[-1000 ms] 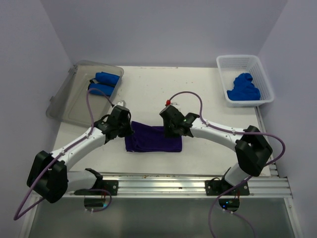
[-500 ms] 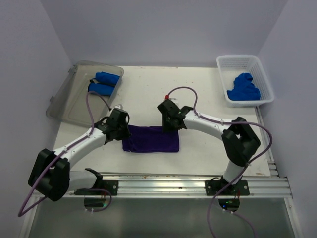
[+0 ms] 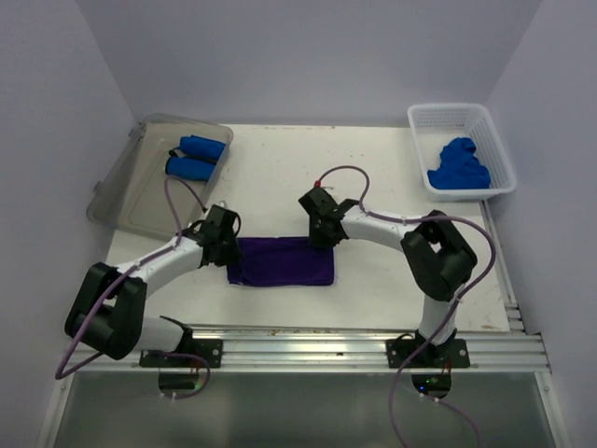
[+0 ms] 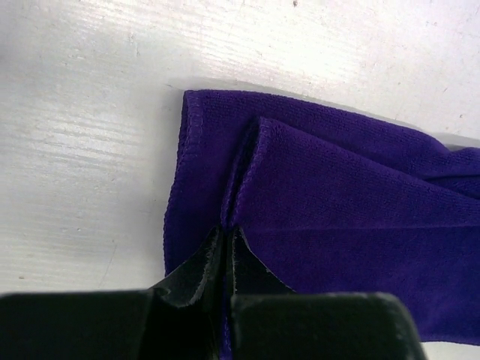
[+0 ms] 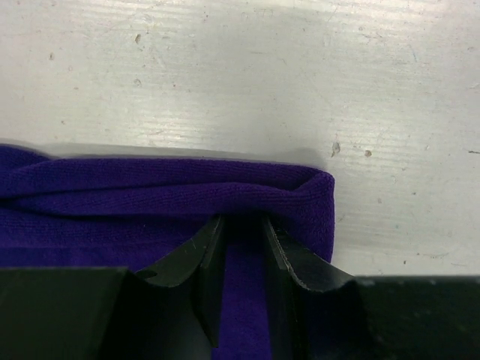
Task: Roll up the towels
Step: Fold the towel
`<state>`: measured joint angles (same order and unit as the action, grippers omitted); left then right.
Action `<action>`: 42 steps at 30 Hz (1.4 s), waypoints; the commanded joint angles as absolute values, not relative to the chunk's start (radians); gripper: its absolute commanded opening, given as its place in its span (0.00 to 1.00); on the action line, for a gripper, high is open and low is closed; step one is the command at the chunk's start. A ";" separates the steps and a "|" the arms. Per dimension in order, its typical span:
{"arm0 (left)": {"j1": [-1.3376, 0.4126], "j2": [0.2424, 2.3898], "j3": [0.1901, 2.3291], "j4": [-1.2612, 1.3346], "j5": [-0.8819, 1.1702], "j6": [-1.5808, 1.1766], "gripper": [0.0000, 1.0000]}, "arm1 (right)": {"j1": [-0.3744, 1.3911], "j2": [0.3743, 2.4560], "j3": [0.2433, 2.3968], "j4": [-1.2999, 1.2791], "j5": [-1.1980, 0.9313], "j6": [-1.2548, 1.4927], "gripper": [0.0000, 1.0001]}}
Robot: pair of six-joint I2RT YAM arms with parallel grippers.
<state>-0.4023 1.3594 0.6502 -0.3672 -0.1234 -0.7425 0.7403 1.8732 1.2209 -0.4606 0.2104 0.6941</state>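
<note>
Left jaws tight on purple towel (image 3: 284,261); right jaws wider, not clamping.

Open table (image 3: 373,168) btwn tray (image 3: 140,198), basket (image 3: 466,193); towel (image 3: 284,263) mid-front.

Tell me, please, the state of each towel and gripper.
Dark purple cloth towel: folded flat, held at left end only.
Two royal blue towels: rolled, in clear grey plastic tray.
Blue towel heap: crumpled, in white mesh basket.
Left gripper: shut on purple towel.
Right gripper: part open at purple towel.

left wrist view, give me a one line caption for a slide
Left gripper pinched shut on a fold at the end of the purple towel, which lies on the white table.
</note>
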 commanded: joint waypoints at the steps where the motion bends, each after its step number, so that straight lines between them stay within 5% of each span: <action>1: -0.383 1.353 0.686 -0.380 -0.163 -0.706 0.05 | 0.730 1.786 1.184 -0.463 0.210 0.684 0.29; 2: -0.383 1.345 0.699 -0.397 -0.164 -0.703 0.19 | 0.733 1.763 1.184 -0.471 0.206 0.683 0.29; 5: -0.385 1.287 0.762 -0.472 -0.170 -0.698 0.35 | 0.755 1.674 1.177 -0.476 0.204 0.670 0.31; 9: -0.397 1.178 0.773 -0.517 -0.175 -0.719 0.38 | 0.772 1.629 1.157 -0.477 0.196 0.669 0.32; 13: -0.440 1.157 0.758 -0.532 -0.138 -0.745 0.33 | 0.790 1.644 1.120 -0.459 0.181 0.680 0.32; 17: -0.477 1.163 0.657 -0.414 -0.008 -0.765 0.10 | 0.795 1.669 1.075 -0.431 0.167 0.690 0.31; 23: -0.479 1.248 0.565 -0.354 0.023 -0.759 0.01 | 0.795 1.697 1.013 -0.413 0.170 0.692 0.31; 32: -0.476 1.299 0.581 -0.380 -0.049 -0.730 0.00 | 0.795 1.619 0.937 -0.420 0.158 0.707 0.31; 42: -0.477 1.186 0.689 -0.488 -0.031 -0.729 0.00 | 0.770 1.678 1.109 -0.500 0.272 0.612 0.32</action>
<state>-0.4782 1.2304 0.6476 -0.4591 -0.0360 -0.7387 0.7879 1.6363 1.0248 -0.4786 0.2157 0.6563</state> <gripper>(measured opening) 0.005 0.318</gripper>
